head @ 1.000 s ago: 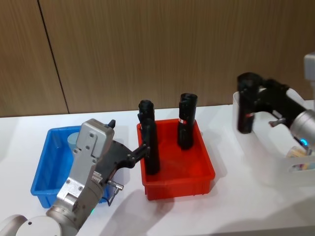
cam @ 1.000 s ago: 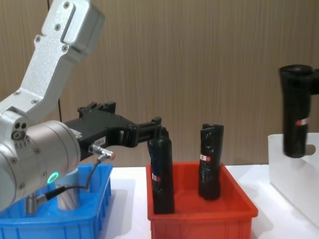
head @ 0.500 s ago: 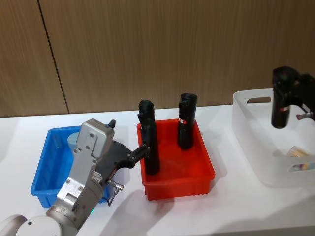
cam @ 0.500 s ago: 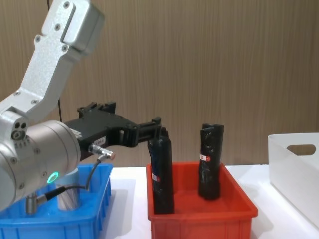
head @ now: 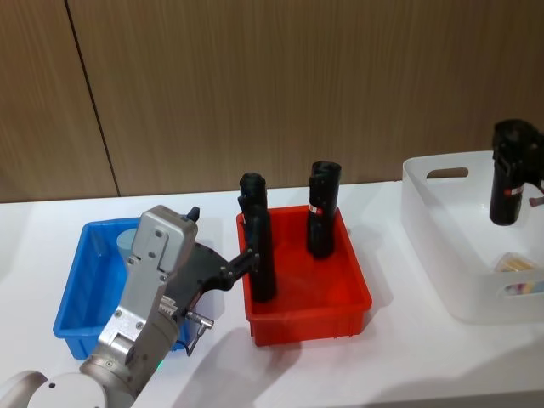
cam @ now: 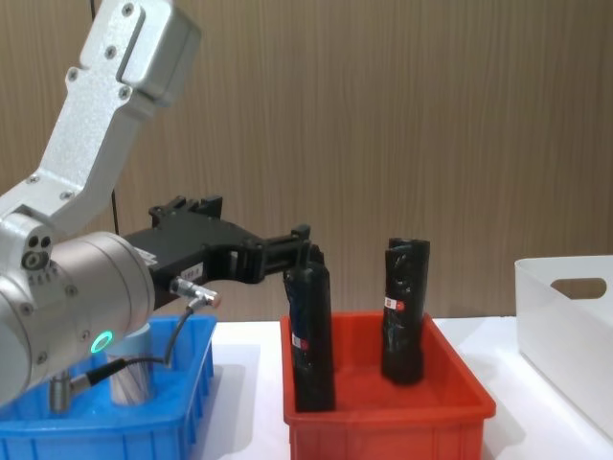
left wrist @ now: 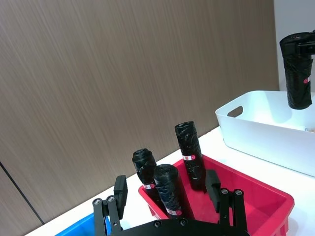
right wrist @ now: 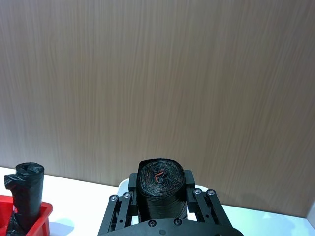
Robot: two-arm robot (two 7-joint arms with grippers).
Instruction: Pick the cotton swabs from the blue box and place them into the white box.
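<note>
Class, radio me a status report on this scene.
Right gripper holds a black roll over the white box. Left gripper open by the red bin. Swab jar in the blue box.

white table [head: 399,357] bearing three bins

Silver-grey left arm [cam: 67,287] with a green light, thin cable, and black hand [cam: 305,251].

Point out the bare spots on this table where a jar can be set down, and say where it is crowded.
Free: the white tabletop in front of the red bin, and the strip between that bin and the white box. Crowded: the gap between the blue box and the red bin, where the left pincer reaches across to a black roll.
</note>
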